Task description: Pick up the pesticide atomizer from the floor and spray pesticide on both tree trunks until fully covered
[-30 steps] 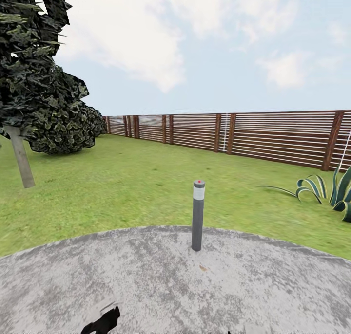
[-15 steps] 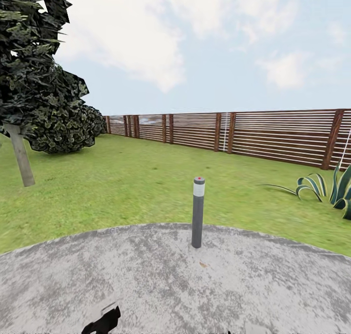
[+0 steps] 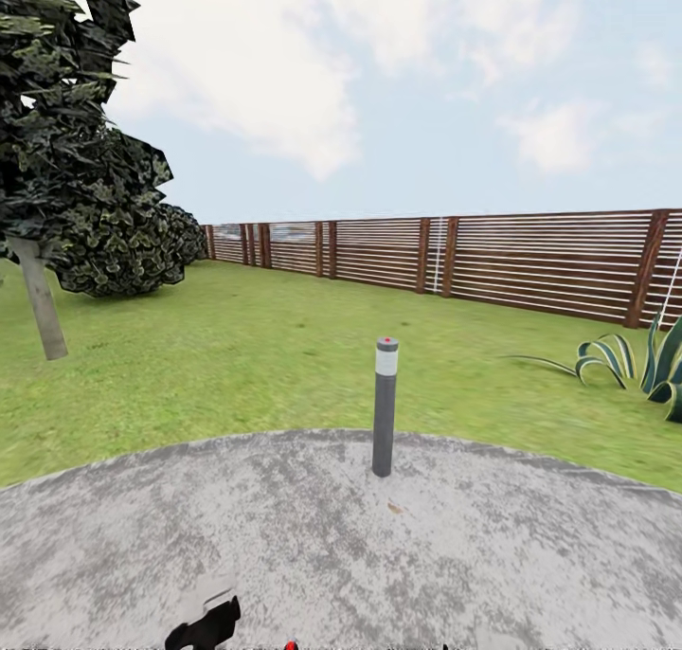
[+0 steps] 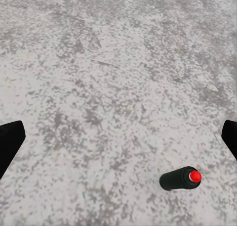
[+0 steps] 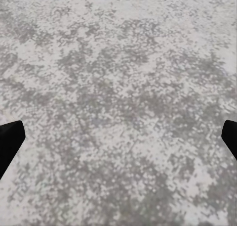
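The job has hardly begun. The left gripper (image 4: 118, 139) is wide open and holds nothing. The right gripper (image 5: 118, 139) is wide open too, with bare grey ground (image 5: 118, 63) under it.

Under the left gripper stands a small dark green thing with a red tip (image 4: 180, 178). It is upright on the ground, closer to one finger (image 4: 230, 137) than to the other, and nothing touches it. It may be the sprayer, but I cannot tell for sure.

Far ahead of both grippers stands a grey post (image 3: 384, 406). Past it are the grass (image 3: 237, 347) and the fence (image 3: 530, 261). A dark tree (image 3: 66, 157) stands well off on the left gripper's side.

I think all the steps are left: pick up the sprayer, go to the two trees, and spray both trunks. No white specks show anywhere.
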Motion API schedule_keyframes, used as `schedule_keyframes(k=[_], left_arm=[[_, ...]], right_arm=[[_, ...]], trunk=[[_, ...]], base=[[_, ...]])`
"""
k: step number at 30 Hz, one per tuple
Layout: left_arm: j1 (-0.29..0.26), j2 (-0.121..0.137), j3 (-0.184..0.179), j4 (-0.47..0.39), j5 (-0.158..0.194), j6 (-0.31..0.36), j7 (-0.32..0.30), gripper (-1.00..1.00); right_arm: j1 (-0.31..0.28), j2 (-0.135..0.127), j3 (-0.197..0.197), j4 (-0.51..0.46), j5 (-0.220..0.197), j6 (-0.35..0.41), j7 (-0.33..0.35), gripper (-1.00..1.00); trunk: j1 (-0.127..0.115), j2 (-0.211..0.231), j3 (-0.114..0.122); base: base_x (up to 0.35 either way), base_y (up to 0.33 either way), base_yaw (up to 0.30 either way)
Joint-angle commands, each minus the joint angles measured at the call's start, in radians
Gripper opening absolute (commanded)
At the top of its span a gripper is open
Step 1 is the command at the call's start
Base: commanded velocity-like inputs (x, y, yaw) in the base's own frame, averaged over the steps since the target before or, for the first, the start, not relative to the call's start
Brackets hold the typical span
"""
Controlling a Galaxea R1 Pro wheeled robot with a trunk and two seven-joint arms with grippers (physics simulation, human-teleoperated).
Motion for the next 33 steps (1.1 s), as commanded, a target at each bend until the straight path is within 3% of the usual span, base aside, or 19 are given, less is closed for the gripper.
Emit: schedule_keyframes(k=[1,5,22,33], left_arm=[[-0.001,0.0,-0.009,0.0,0.007,-0.003,0.005,1.0],[-0.001,0.0,-0.011,0.0,0.007,-0.002,0.005,1.0],[-0.001,0.0,-0.012,0.0,0.008,-0.002,0.005,1.0],[-0.001,0.001,-0.012,0.0,0.009,-0.002,0.0,1.0]], right_arm=[[-0.001,0.001,-0.004,0.001,0.0,-0.004,-0.001,1.0],[-0.001,0.0,-0.004,0.002,0.0,-0.004,0.0,1.0],[-0.001,-0.002,-0.006,0.002,0.0,-0.004,0.0,1.0],[-0.001,-0.001,-0.006,0.001,0.0,-0.004,0.001,1.0]], trunk=[[0.004,-0.008,-0.004],[0.019,-0.036,-0.016],[0.019,-0.036,-0.008],[0.019,-0.036,-0.007]], base=[[0.0,0.0,0.0],[0.0,0.0,-0.074],[0.0,0.0,-0.241],[0.0,0.0,-0.048]])
